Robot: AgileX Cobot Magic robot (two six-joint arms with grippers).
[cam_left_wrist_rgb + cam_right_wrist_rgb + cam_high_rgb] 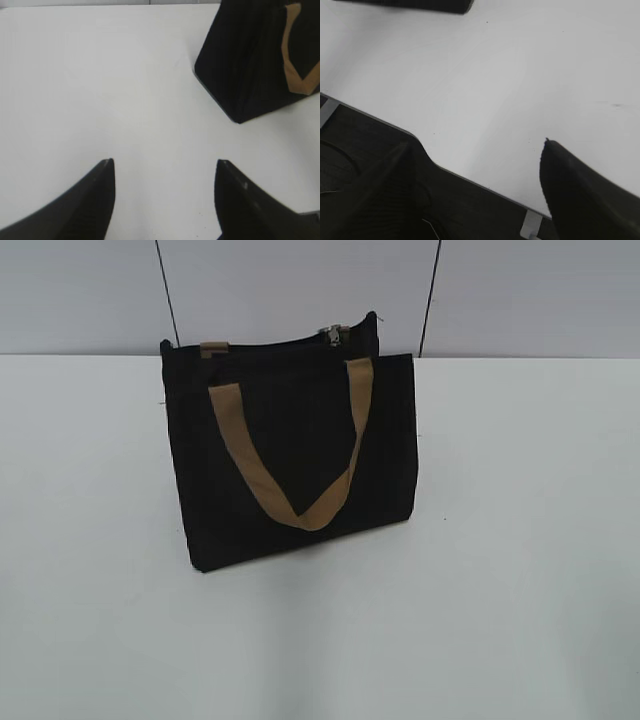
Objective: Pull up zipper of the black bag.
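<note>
The black bag [290, 455] stands upright on the white table [520, 570], its tan handle [300, 465] drooping in a V down the front; the silver zipper [333, 335] sits on the top edge, toward the bag's right end; the left claw [164, 172] hovers spread over bare table, near the bag's corner; the right claw [480, 150] is spread over the table's edge, well apart from the bag.

A white table [520, 590] meets a pale grey wall [300, 290] crossed by two dark seams
</note>
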